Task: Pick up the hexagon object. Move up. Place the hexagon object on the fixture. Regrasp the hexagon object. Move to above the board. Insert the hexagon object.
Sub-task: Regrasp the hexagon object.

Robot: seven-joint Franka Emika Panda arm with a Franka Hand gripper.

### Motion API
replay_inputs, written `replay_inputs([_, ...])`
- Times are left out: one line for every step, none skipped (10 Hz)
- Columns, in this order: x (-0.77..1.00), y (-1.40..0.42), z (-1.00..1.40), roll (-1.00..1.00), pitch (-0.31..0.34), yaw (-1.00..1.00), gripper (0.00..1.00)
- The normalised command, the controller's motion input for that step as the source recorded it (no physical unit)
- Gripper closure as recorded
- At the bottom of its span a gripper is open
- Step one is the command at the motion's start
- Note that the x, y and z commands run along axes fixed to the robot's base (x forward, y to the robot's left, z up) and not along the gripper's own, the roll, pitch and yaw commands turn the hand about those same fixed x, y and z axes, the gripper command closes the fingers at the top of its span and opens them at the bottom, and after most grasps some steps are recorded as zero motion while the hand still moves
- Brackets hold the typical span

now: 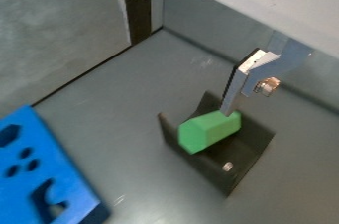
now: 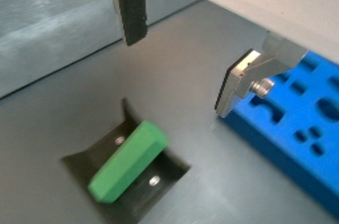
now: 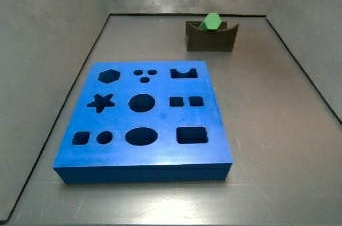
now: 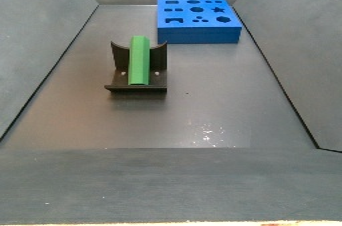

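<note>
The bright green hexagon object [image 1: 209, 132] [image 2: 129, 161] lies in the notch of the dark fixture [image 1: 248, 149] [image 2: 87, 156], with nothing gripping it. My gripper [image 1: 192, 50] [image 2: 184, 50] hangs open above it, and only grey floor shows between its fingers [image 1: 138, 15] [image 2: 131, 18]. In both side views the hexagon object [image 3: 211, 22] [image 4: 138, 60] rests on the fixture [image 3: 201, 38] [image 4: 118, 85], apart from the blue board [image 3: 140, 120] [image 4: 198, 20]. The board [image 1: 40, 168] [image 2: 298, 129] also lies flat on the floor in both wrist views.
Grey walls [image 3: 54, 80] [image 4: 54, 50] ring the grey floor on all sides. The fixture stands near one end wall and the board near the opposite one. The board's top carries several shaped holes.
</note>
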Motion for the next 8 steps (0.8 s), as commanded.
replay_inputs([-0.03,-0.02,0.01,1.0,-0.03,0.02,0.0])
replay_inputs([-0.02,-0.02,0.01,1.0,-0.027,0.02,0.0])
replay_inputs([-0.01,-0.02,0.01,1.0,-0.024,0.02,0.0])
replay_inputs([0.0,-0.02,0.0,1.0,-0.02,0.02,0.0])
replay_inputs([0.02,-0.03,0.0,1.0,-0.015,0.02,0.0])
replay_inputs([0.04,-0.03,-0.01,1.0,-0.002,0.02,0.0])
replay_inputs([0.05,-0.03,-0.03,1.0,0.009,0.02,0.0])
replay_inputs([0.06,-0.03,-0.03,1.0,0.027,0.03,0.0])
